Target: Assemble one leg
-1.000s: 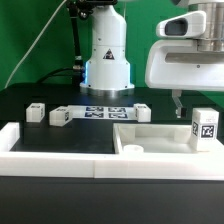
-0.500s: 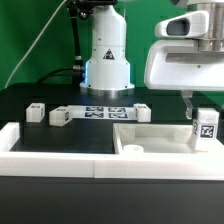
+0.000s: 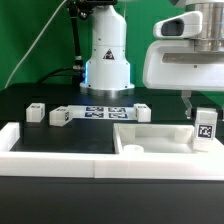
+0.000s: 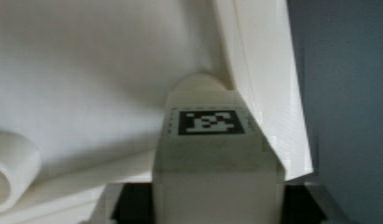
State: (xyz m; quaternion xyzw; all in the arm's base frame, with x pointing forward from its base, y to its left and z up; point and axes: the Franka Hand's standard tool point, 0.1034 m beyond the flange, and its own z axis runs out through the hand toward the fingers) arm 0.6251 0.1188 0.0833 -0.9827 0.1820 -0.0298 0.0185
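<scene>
Pincer (image 3: 200, 112) clamped on the leg (image 3: 206, 127) over the bench (image 3: 70, 140).
We see the upright, tagged leg between its fingers, at the white slab's (image 3: 150, 140) corner on the exterior view's right.

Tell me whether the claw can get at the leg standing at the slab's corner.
Probably yes: the claw is right at the leg, which stands in the lower middle of the wrist view, and nothing blocks it.

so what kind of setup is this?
Likely a robotics lab test bench: green backdrop, black table with a fixed marker board, and fiducial-tagged white parts such as the leg.
</scene>
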